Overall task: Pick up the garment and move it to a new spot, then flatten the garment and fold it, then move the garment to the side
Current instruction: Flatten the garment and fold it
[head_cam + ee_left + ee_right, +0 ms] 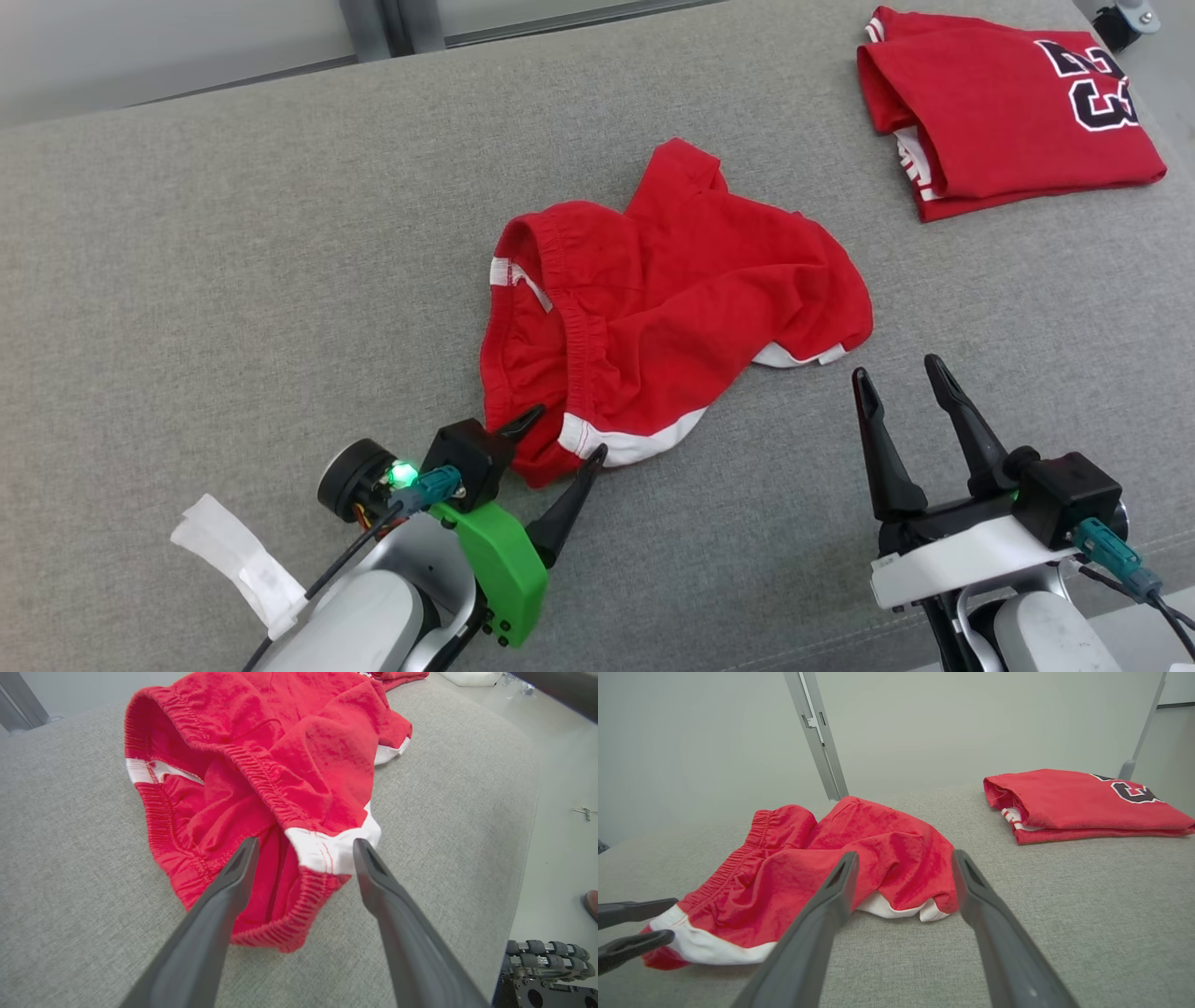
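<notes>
Left tool (pixel 567 432) sits nearest, lower left of the head view. Its fingers are spread and not clamped. They straddle the near corner of the red shorts (pixel 672 289), where the waistband end meets a white hem band. In the left wrist view this tool (pixel 306 842) has one finger lying over the red cloth and the other finger's tip at the edge of the white band.

Shorts (pixel 280 742) lie crumpled near the middle of the grey fabric-covered table (pixel 233 280).
- Waistband: elastic, gathered, gaping open toward the left, with a white label inside.
- Body: red, rumpled into soft folds, one part doubled over another.
- Leg hems: white trim with red stitching, showing at the near edge and at the right edge.

Right tool (pixel 896 367) is to the right of the shorts, jaws parted, holding nothing. Its tips are just short of the cloth's right hem. In its own wrist view the tool (pixel 906 855) points at the shorts (pixel 794 882).

Folded red jersey (pixel 1008 121) with dark numerals lies at the far right, well apart from the shorts.
</notes>
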### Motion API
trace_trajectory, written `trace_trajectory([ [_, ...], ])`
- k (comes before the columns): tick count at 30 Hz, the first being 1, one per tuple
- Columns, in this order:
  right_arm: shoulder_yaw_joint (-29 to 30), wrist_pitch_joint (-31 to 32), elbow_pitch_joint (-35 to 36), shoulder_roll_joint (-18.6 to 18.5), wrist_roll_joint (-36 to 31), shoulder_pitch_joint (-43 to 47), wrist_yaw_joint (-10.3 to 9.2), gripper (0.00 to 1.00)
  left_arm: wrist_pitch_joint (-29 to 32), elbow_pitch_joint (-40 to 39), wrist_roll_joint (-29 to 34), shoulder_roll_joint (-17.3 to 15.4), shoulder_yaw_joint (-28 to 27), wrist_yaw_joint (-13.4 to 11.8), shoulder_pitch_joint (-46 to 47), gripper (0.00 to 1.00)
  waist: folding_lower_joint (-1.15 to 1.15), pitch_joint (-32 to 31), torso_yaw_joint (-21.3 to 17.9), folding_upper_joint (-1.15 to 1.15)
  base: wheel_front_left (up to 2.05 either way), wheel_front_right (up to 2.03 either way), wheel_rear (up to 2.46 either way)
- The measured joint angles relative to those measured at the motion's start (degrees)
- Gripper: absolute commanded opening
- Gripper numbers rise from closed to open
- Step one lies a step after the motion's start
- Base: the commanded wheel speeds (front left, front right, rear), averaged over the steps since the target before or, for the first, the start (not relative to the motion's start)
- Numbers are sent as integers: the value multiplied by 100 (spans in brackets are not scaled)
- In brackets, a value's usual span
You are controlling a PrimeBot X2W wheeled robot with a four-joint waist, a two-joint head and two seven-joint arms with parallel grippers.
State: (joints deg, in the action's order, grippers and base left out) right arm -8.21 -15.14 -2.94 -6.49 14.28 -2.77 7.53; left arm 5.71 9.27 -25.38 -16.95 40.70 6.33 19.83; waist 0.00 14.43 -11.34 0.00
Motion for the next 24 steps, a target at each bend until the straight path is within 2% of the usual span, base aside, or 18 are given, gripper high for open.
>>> trace_trajectory([
  [7, -2, 0, 10, 45, 1, -22, 0, 100, 205, -56, -89, -16, -53, -114, 52, 98, 0, 94, -51, 0, 0, 0, 0],
  [8, -2, 0, 9, 48, 1, -27, 0, 100, 233, -59, -90, -19, -53, -115, 54, 60, 0, 104, -54, 0, 0, 0, 0],
  [10, 0, 0, 7, 58, 1, -46, 0, 100, 320, -58, -182, -19, -54, -126, 62, 0, 0, 120, -59, 0, 0, 0, 0],
  [17, 23, 0, 13, 86, 1, -77, 0, 100, 730, -124, -411, -71, -48, -130, 58, 0, 0, 129, -59, 0, 0, 0, 0],
  [24, 31, 0, -15, 94, 24, -85, 0, 100, 307, -602, -795, -25, -445, -178, 1, 0, 0, 121, -15, 0, 0, 0, 0],
])
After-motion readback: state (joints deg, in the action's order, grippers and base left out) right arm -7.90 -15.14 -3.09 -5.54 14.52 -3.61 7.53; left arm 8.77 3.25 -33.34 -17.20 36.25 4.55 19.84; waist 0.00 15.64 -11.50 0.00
